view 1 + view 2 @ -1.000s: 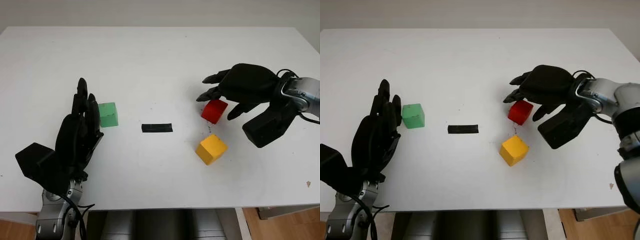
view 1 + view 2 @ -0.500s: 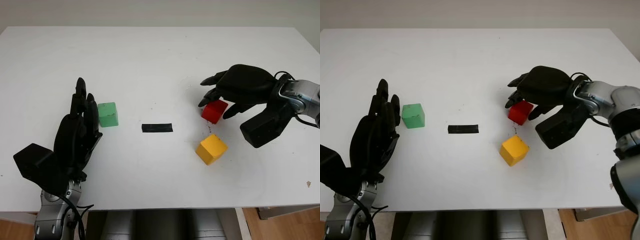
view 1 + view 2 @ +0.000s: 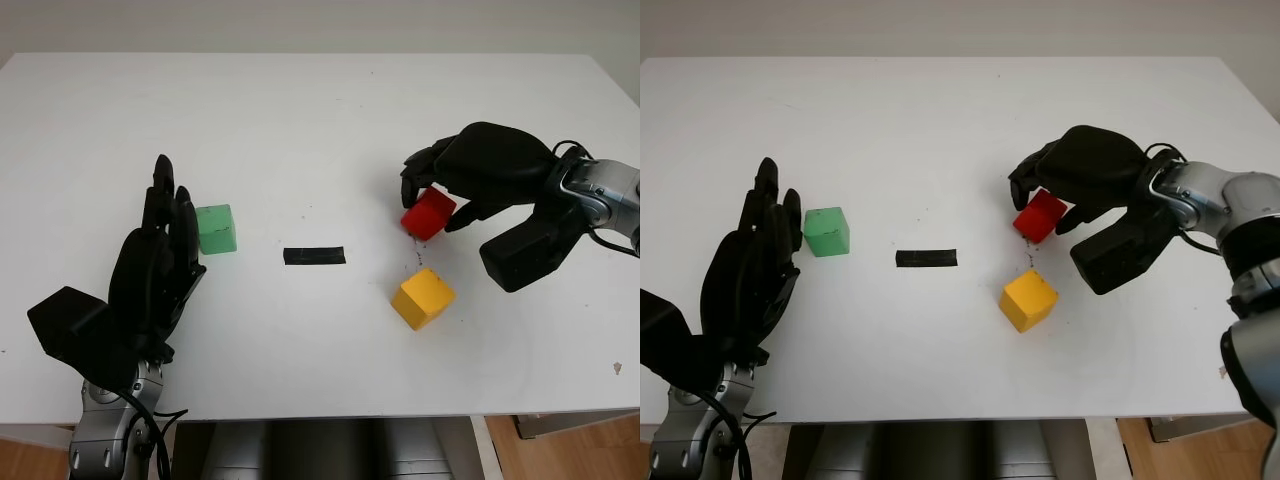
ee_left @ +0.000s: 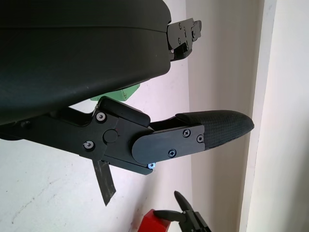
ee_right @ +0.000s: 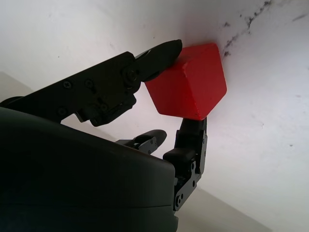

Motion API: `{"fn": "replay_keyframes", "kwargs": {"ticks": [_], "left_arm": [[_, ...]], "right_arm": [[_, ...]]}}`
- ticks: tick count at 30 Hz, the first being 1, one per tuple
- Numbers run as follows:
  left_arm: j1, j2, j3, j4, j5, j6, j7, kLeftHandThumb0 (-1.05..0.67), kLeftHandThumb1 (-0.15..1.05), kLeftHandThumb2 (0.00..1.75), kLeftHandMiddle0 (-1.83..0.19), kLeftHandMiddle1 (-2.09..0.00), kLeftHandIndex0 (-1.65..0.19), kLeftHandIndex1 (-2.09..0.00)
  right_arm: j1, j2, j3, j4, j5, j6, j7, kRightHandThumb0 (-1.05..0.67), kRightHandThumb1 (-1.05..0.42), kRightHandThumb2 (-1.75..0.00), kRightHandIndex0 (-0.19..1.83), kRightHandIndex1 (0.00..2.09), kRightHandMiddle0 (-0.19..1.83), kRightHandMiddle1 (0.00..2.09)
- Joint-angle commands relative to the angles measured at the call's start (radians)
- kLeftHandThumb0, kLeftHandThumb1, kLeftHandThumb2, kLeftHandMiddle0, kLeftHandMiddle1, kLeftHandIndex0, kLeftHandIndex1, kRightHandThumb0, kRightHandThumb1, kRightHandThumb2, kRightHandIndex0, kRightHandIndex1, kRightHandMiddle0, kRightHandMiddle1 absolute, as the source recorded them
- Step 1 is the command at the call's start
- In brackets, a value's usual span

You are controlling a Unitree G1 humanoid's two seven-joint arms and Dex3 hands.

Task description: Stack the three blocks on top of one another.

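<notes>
White table; black tape strip flat near centre

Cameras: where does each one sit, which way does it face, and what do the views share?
Left and right eye views: on the head, looking down at the table; the left arm enters from below, the right arm from the right.
Left wrist view: beside the open left hand, facing across the table past the green block.
Right wrist view: under the right hand, facing its fingers closed on the red block.
Shared: the red block appears in all four.
</notes>
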Motion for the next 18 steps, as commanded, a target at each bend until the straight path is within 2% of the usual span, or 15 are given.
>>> {"fn": "replay_keyframes", "kwargs": {"ticks": [1,9,18], "left_arm": [[0.007,-0.006,-0.007,-0.02,0.006,0.001,0.005,-0.79,1.05,0.61,0.19,-0.01,0.19,0.0],[0.012,-0.009,-0.015,-0.018,0.013,-0.009,0.011,-0.79,1.05,0.61,0.19,-0.01,0.19,0.0],[0.014,-0.012,-0.018,-0.019,0.013,-0.013,0.015,-0.79,1.05,0.61,0.19,0.0,0.19,0.0]], "right_arm": [[-0.035,-0.001,-0.019,-0.01,0.02,0.005,-0.012,-0.27,-0.89,-0.05,0.56,0.06,0.58,1.06],[-0.004,0.047,-0.099,-0.074,0.182,0.004,0.082,-0.26,-0.85,-0.05,0.58,0.07,0.66,1.04],[-0.014,0.099,-0.113,-0.194,0.263,0.011,0.281,-0.27,-0.85,-0.06,0.5,0.03,0.68,0.93]]}}
